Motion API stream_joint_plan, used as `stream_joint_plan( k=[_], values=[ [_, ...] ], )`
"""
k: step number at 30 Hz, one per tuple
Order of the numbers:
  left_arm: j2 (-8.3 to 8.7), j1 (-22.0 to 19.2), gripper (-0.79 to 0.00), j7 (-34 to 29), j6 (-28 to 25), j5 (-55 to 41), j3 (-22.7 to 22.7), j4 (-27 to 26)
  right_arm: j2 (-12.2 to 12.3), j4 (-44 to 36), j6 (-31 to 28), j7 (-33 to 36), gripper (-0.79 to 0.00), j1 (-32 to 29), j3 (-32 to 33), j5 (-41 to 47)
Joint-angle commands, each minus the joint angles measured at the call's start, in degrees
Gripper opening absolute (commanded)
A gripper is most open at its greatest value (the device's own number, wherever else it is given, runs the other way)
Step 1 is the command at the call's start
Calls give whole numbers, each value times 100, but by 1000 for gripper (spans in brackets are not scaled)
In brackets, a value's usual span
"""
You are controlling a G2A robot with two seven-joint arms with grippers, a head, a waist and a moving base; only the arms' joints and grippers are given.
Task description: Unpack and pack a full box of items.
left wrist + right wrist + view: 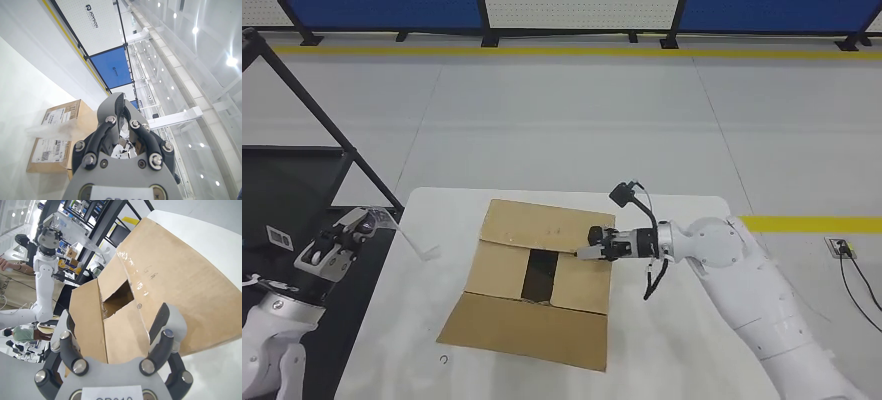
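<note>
A brown cardboard box [532,285] lies in the middle of the white table [692,340], its top flaps ajar around a dark gap [539,275]. My right gripper [584,253] hovers over the box's right flap [132,291], open [117,321], with that flap edge between its fingers. At the table's left edge my left gripper [370,216] is lifted and shut [122,106] on a clear plastic piece [414,240] that trails toward the box. The plastic [43,130] hangs in front of the box's labelled side [56,117]. In the right wrist view the left gripper [49,220] holds the plastic [75,232] high.
A black metal rack [287,190] stands left of the table, close to the left arm. A small ring [443,359] lies on the table near its front left. Blue and white partition panels [382,12] line the far floor.
</note>
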Motion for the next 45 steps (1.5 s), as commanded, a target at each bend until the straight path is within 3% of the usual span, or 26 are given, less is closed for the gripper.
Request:
stream_joint_plan(
  k=[1,7,14,21,26,30,39,45],
  values=[
    [3,0,-785,-5,-1,-5,-19,16,44,-156,-202,194,0,-88,100,237],
    [12,-28,-785,-10,22,6,-4,37,314,-1369,-136,486,0,-697,228,624],
    [19,-92,-785,-10,60,65,105,-13,973,-2840,52,676,0,-1942,687,645],
    [29,-215,-785,29,116,140,202,-28,1662,-3494,-51,572,0,-3442,1419,732],
    [36,-296,-785,56,141,196,267,-37,1962,-3451,-87,535,0,-3971,1479,687],
    [42,-339,-785,57,135,222,296,-27,2097,-3639,-192,430,0,-3937,1090,650],
    [43,-347,-785,239,125,294,310,-43,2189,-3784,-802,-180,0,-2976,-147,466],
    [41,-235,-785,319,113,205,178,-74,2254,-3511,-1464,-842,0,-2375,-482,1111]
  ],
)
